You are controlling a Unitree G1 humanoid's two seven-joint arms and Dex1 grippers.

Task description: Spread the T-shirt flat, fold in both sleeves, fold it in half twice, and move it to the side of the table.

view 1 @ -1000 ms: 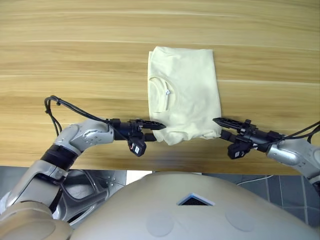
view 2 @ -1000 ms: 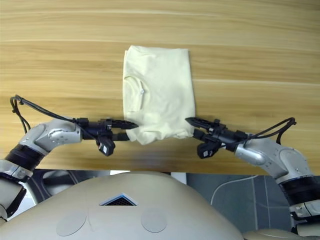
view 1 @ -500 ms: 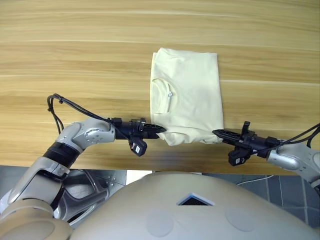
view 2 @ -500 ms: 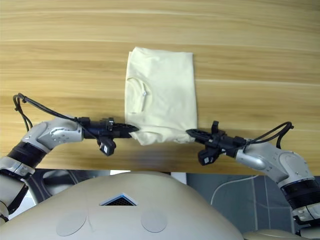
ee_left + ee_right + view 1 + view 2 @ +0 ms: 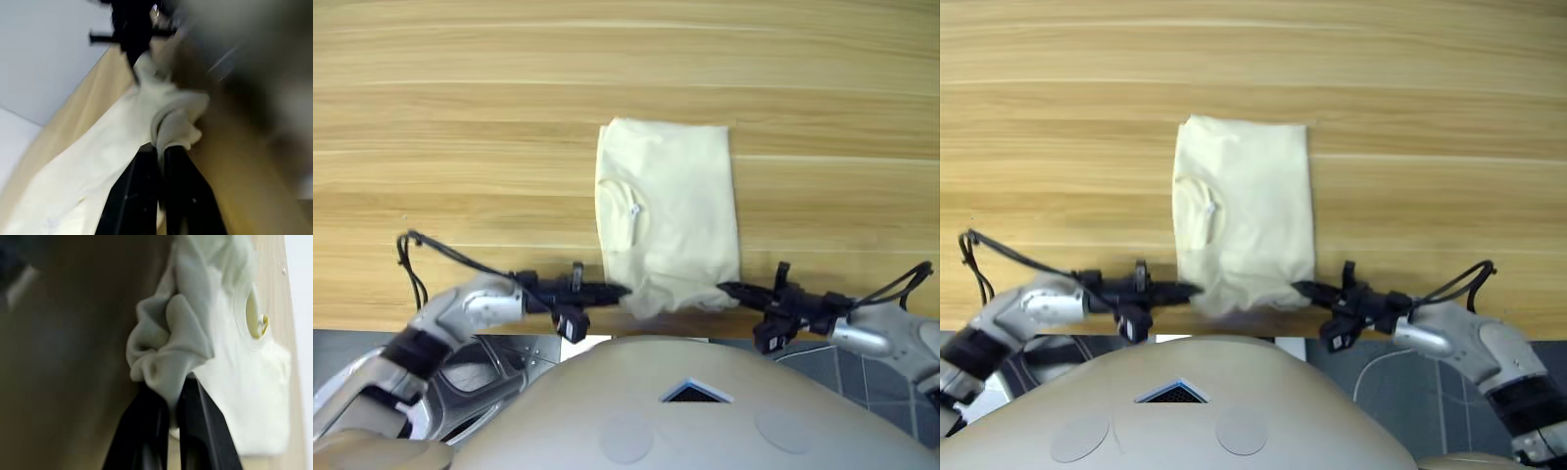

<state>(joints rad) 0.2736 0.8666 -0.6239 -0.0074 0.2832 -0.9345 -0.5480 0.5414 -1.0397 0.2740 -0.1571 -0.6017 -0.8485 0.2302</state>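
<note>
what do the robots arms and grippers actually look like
The left arm and right arm have rounded silver-grey shells, with dark bands farther back. The left gripper and right gripper are black, each with two long slim fingers tapering to a point and a small black block hanging underneath. A thin black cable loops out beside each wrist.
</note>
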